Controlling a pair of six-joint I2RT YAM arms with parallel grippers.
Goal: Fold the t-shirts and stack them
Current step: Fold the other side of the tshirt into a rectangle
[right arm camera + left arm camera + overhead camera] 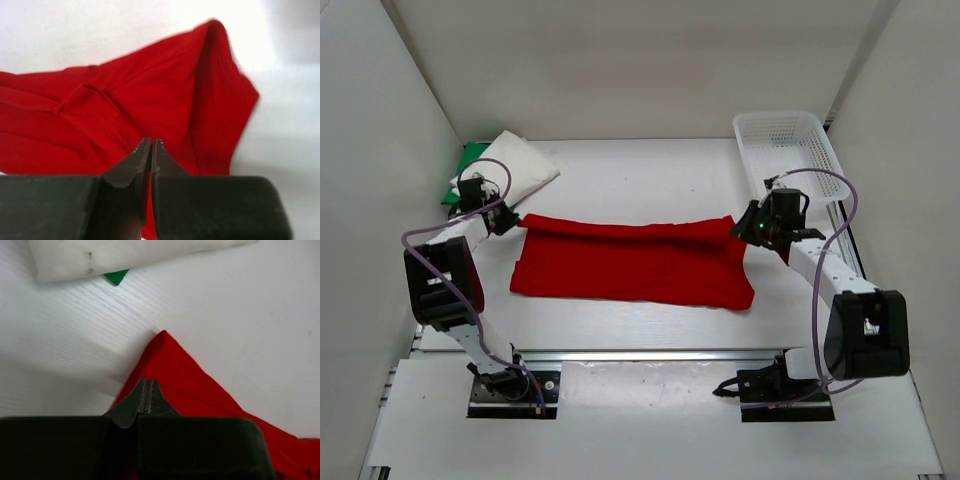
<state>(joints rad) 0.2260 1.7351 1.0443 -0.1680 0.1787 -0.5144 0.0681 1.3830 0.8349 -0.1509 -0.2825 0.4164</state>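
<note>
The red t-shirt (630,265) lies folded into a long band across the middle of the table. My left gripper (508,220) is shut on its far left corner (175,375), with the fingertips (146,382) closed over the cloth. My right gripper (745,228) is shut on its far right corner (125,95), where the cloth stands up a little past the closed tips (151,142). The white t-shirt (520,165) lies folded at the far left on top of the green t-shirt (470,155). Both also show in the left wrist view, the white shirt (125,255) with a green tip (116,276) beneath it.
A white plastic mesh basket (785,145) stands at the far right, just behind my right gripper. White walls close in the table on the left, the back and the right.
</note>
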